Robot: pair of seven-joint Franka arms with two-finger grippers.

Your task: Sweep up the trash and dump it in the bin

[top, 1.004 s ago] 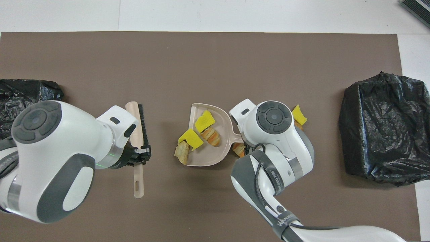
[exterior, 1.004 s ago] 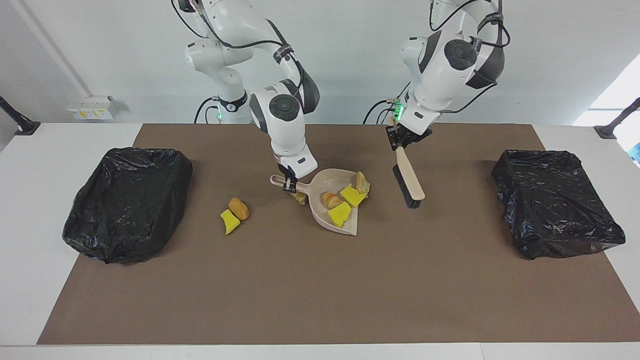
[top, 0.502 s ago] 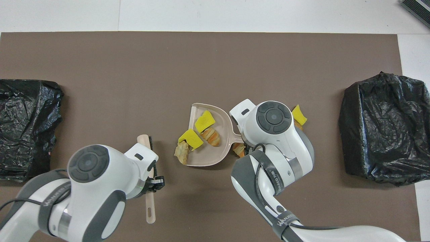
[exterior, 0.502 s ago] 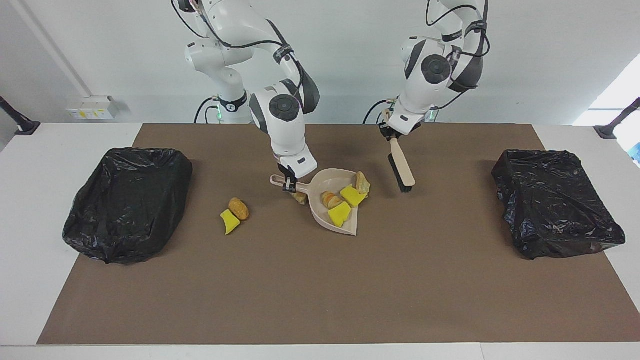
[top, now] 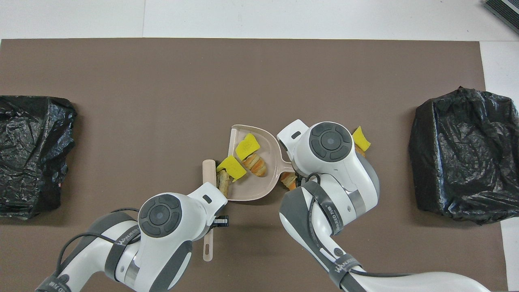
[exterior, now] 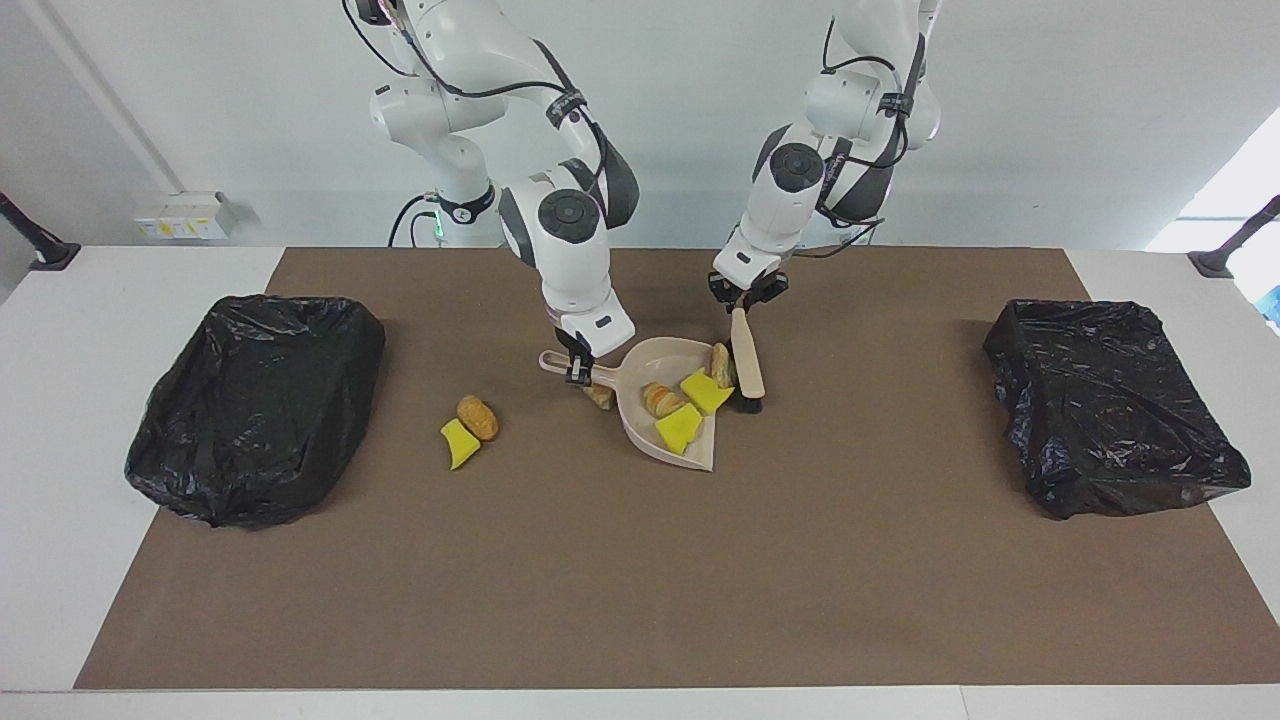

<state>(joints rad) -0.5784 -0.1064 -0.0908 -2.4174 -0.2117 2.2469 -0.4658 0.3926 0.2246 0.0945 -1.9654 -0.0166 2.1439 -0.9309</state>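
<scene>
brush (exterior: 746,365) swung beside dustpan (exterior: 640,372) (smooth beige)

Robotics lab or test cell, not home. Two white Franka arms (exterior: 560,215) (exterior: 800,190) bolted at 12 o'clock edge of white surface (exterior: 120,280), cables trailing from joints. Brown mat (exterior: 640,580) marks fixed work area. Two bins lined with black plastic bags set symmetrically, one at 9 o'clock (exterior: 255,405), one at 3 o'clock (exterior: 1110,405). Bare white wall (exterior: 200,100) with labelled socket box (exterior: 185,213). Black camera or light stand feet (exterior: 40,245) (exterior: 1235,240) at surface corners. Staged sponge and bread chunks (exterior: 468,430) as mock trash.
</scene>
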